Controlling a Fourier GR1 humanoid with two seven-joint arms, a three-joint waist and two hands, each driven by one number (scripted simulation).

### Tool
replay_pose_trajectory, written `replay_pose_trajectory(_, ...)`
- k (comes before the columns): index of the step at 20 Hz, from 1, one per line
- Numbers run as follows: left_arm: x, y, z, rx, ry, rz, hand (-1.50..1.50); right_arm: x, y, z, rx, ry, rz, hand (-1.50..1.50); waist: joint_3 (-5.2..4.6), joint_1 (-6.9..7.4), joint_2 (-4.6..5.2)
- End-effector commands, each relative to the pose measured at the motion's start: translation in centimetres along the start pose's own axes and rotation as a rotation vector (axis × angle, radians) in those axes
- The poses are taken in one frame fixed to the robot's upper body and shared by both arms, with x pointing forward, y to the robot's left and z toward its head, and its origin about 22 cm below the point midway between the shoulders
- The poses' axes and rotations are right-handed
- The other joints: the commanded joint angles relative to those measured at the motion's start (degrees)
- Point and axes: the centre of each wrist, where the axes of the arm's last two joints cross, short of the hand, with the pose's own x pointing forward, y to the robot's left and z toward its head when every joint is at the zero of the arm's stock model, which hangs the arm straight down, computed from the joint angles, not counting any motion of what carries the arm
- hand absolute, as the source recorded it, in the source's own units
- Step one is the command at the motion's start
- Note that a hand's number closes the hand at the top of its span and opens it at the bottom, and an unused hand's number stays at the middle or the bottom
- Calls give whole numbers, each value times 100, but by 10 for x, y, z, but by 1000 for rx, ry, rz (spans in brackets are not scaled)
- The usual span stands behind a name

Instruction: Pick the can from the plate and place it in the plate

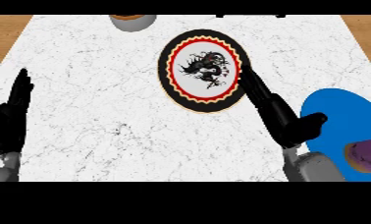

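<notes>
Your right hand (284,120) lies flat with straight fingers, holding nothing, between the patterned plate (205,70) and blue plate (334,115); left hand (14,107) rests open on the white marbled worktop (94,95).

No readable text, label, brand, number or sign anywhere. Only a black dragon-like figure, wordless, on the white middle of the plate (205,70), ringed in red and black.
</notes>
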Motion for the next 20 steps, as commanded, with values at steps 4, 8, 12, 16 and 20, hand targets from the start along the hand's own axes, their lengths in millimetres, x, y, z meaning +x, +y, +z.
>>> replay_pose_trajectory(4,-15,-1,20,-89,-49,-61,0,62,-72,33,84,-155,-283,-150,71,-172,75)
replay_pose_trajectory(8,-25,-6,37,-165,-15,-64,0,107,-161,70,-250,-236,22,-150,72,-302,74)
replay_pose_trajectory(12,-20,2,42,-178,-20,-52,0,81,-174,131,-392,-371,-151,-150,76,-218,65)
replay_pose_trajectory(16,-22,-4,47,-192,-26,-59,0,90,-205,200,-425,-416,-189,-150,70,-183,84)
replay_pose_trajectory(20,-19,-15,47,-186,-47,-70,0,117,-232,236,-260,-357,-124,-150,70,-97,101)
